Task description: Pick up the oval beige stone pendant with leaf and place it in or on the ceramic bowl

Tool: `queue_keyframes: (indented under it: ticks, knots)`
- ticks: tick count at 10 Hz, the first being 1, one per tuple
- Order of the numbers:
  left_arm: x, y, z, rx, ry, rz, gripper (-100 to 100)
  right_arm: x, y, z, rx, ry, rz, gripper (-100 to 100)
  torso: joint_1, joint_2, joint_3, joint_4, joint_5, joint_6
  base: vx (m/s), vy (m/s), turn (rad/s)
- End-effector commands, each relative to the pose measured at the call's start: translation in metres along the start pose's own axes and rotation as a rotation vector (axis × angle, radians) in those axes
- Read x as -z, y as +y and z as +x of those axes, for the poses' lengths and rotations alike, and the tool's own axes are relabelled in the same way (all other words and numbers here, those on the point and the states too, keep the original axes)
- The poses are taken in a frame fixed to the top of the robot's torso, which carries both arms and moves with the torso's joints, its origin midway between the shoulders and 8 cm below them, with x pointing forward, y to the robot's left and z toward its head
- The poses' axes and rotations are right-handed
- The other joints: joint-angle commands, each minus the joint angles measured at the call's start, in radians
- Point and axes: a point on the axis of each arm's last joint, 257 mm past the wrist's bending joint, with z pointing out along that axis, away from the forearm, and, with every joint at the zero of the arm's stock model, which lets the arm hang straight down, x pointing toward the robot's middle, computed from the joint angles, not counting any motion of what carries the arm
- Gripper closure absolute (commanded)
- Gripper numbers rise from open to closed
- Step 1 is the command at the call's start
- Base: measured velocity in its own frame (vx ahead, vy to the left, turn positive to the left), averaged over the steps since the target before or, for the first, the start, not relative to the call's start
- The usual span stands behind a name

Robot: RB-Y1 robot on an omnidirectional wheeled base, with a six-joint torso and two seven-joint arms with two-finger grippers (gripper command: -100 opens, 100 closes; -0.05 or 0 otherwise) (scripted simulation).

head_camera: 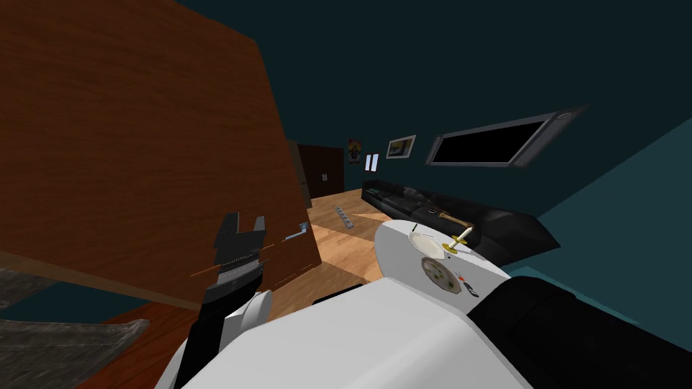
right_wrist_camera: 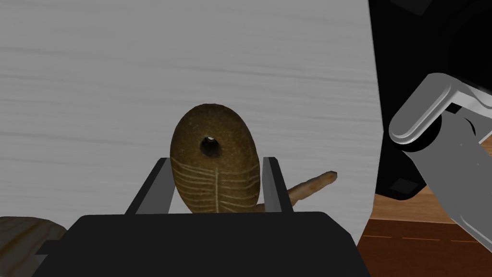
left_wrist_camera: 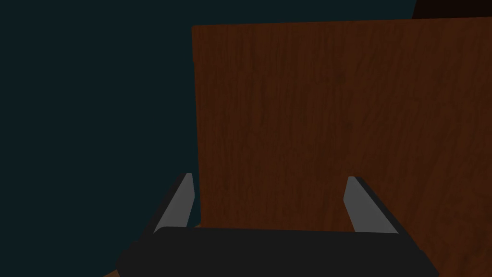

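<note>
Pendant [right_wrist_camera: 215, 166], pinched across its sides by my right gripper [right_wrist_camera: 216, 161], judged rigid, light, slippery; my left gripper [left_wrist_camera: 269, 177] stands spread.

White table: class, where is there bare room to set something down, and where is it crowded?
Bare: the rim of the white table left of the bowl and the mottled disc; also the wide stretch beyond the pendant in the right claw. Crowded: bowl, candlestick and disc cluster together.
</note>
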Motion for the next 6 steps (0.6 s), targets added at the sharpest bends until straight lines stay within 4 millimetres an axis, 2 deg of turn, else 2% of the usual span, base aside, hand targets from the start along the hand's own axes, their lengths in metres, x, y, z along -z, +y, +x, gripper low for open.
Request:
queue_keyframes:
  ticks: [1, 3, 6]
  knots:
    - [0.000, 0.000, 0.000, 0.000, 0.000, 0.000, 0, 0.001, -0.005, -0.006, -0.008, -0.012, 0.002, 100, 0.000, 0.000, 0.000, 0.000, 0.000, 0.000, 0.007, 0.031, -0.008]
    - [0.000, 0.000, 0.000, 0.000, 0.000, 0.000, 0, 0.013, -0.020, -0.008, -0.031, -0.024, 0.011, 100, -0.002, 0.000, 0.000, 0.000, 0.000, 0.000, 0.022, 0.049, -0.022]
    - [0.000, 0.000, 0.000, 0.000, 0.000, 0.000, 0, 0.036, -0.049, -0.014, -0.083, -0.051, 0.030, 100, 0.001, -0.005, -0.003, 0.000, 0.001, 0.000, 0.077, 0.068, -0.005]
